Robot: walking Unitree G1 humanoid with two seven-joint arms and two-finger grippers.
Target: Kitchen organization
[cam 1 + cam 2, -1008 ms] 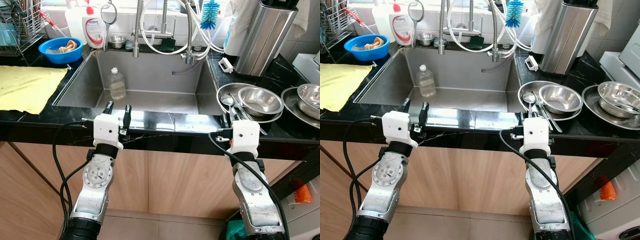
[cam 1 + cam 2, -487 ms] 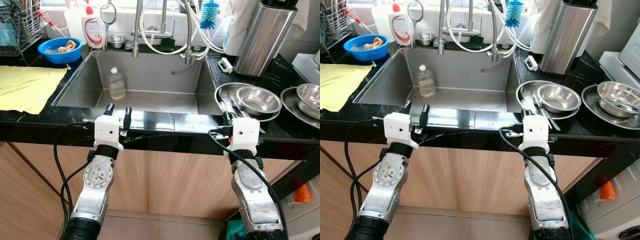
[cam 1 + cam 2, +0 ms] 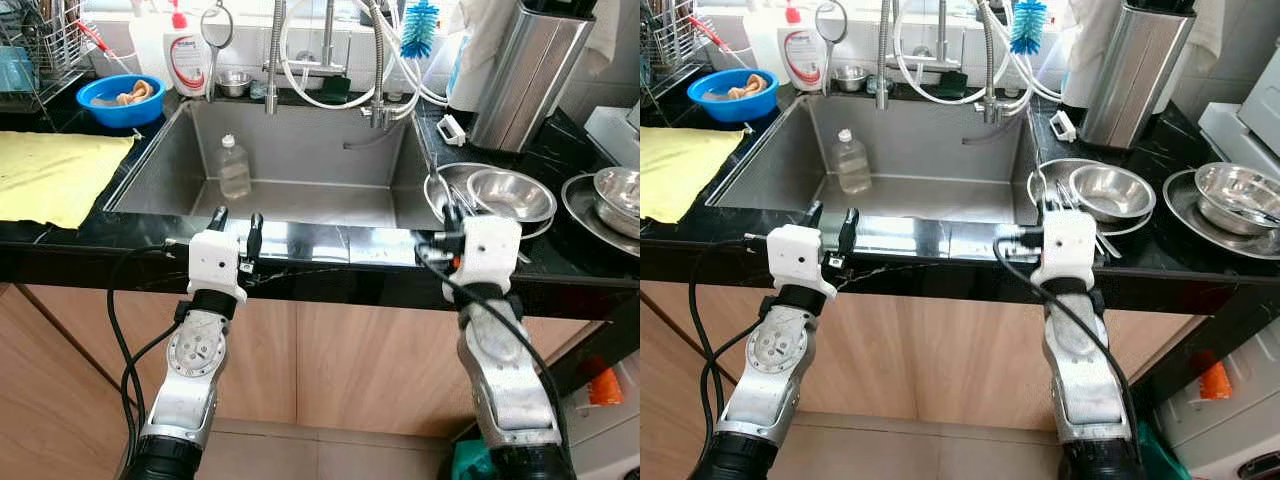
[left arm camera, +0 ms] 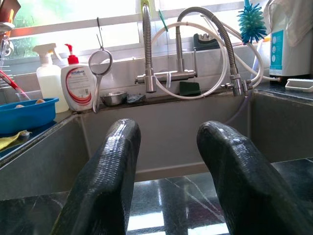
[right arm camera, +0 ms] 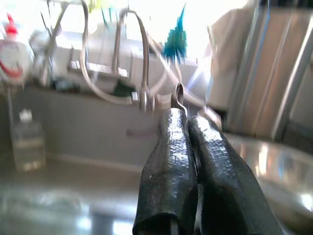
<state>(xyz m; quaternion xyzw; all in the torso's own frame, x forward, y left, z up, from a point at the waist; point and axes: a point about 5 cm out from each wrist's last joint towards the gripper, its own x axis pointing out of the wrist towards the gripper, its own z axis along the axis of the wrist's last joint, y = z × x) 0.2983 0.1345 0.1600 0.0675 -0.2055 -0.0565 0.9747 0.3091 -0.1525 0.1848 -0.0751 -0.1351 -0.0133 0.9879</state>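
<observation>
Jaws of the right gripper (image 5: pixel 188 161) are pinching a thin metal utensil (image 5: pixel 179 95) beside the steel sink (image 3: pixel 300 165); left gripper (image 4: pixel 168 171) jaws are gaping; such a narrow grip is risking a slip.

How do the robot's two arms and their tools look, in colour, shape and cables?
Both arms are silver metal with round joint discs and black cuffs lower down. Each ends in a white boxy wrist block. The left tool and right tool each have two long black fingers with a textured, glossy surface. A black cable loops loosely beside each arm to the wrist block.
</observation>
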